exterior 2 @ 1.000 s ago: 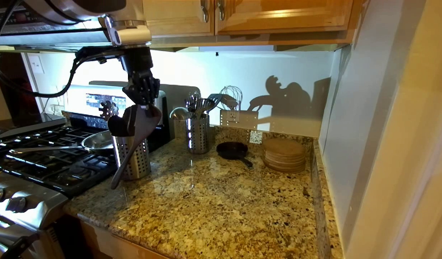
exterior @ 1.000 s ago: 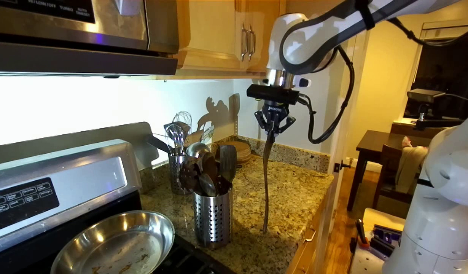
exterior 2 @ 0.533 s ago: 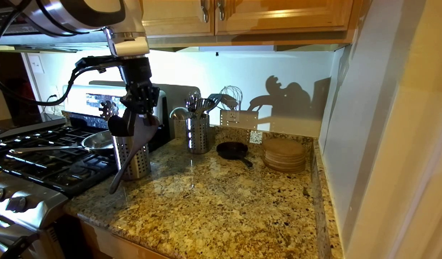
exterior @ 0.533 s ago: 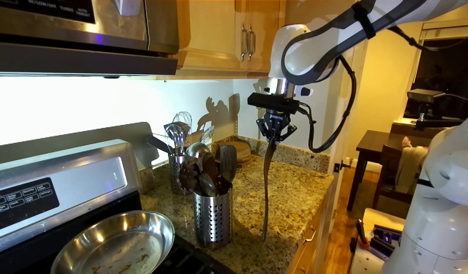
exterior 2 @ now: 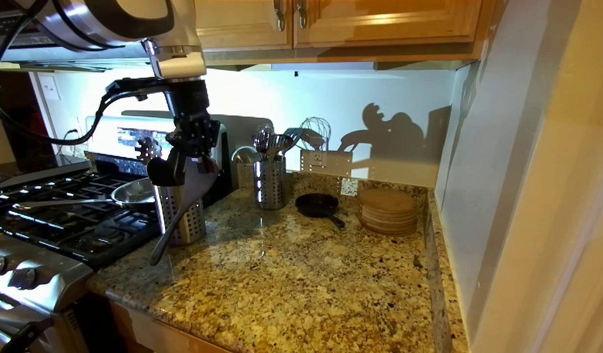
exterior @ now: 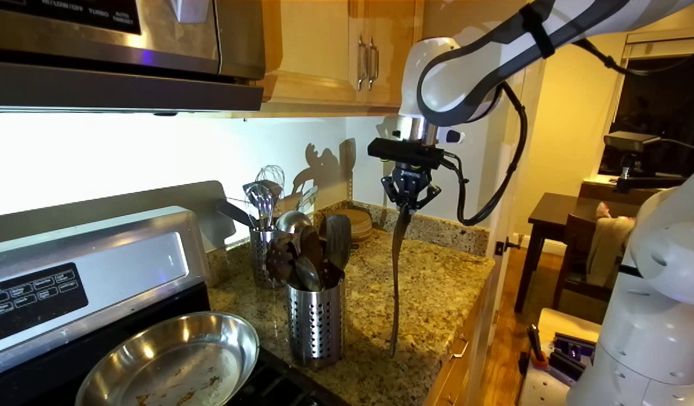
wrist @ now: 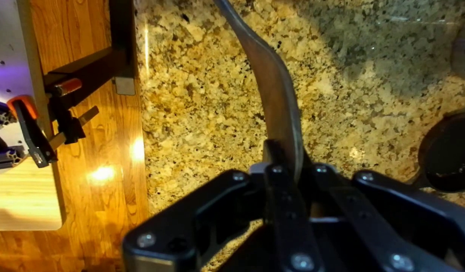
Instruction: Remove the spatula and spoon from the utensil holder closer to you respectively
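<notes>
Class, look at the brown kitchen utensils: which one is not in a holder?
The brown utensil gripped in the claw, broad end up, handle down; the other brown ones stand in the metal holder beside the stove.

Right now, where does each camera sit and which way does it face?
An exterior view: by the stove, looking past the steel pan along the counter; arm and tool show.
An exterior view: in front of the counter, facing the back wall; arm and tool at upper left.
Wrist view: above the tool, looking down at counter and floor; tool at bottom.
Both exterior views share the nearer utensil holder and the held brown utensil.
</notes>
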Controlling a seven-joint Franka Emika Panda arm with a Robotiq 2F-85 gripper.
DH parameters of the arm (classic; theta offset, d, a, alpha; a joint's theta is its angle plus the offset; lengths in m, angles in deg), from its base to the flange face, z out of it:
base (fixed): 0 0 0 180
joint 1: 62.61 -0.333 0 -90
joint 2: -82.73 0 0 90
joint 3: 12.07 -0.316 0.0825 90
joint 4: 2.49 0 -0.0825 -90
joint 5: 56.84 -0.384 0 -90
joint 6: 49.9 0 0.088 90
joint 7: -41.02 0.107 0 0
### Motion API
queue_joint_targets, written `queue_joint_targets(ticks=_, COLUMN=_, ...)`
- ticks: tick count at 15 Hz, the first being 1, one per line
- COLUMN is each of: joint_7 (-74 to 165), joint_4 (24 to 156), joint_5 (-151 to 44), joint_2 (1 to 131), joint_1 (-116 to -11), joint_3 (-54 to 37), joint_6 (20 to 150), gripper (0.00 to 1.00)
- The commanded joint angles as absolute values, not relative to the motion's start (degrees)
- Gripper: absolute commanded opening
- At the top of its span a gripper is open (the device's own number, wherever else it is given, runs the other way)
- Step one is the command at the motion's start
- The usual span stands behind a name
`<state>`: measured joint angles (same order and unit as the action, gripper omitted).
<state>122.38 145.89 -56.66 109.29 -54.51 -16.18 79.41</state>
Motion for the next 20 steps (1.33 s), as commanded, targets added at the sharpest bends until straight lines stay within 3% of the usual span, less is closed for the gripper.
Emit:
queue_joint_targets(ticks=1, joint_7=120.91, joint_4=144.03, joint_5=-57.93, joint_2=106.09, joint_1=-52.10, joint_3=-12.51, joint_6=78.95, gripper=0.06)
queue_joint_targets(ticks=12, joint_7=112.77, joint_4=136.03, joint_5=-71.58, joint_2=90.92, joint_1=-49.50, joint_3=-0.63, joint_6=79.71, gripper=0.06)
queue_joint_targets(ticks=20, joint_7=107.94, joint_4=130.79, joint_5=-76.85, joint_2=79.63, joint_1=-48.84, joint_3=1.94, joint_6=80.14, gripper=0.06)
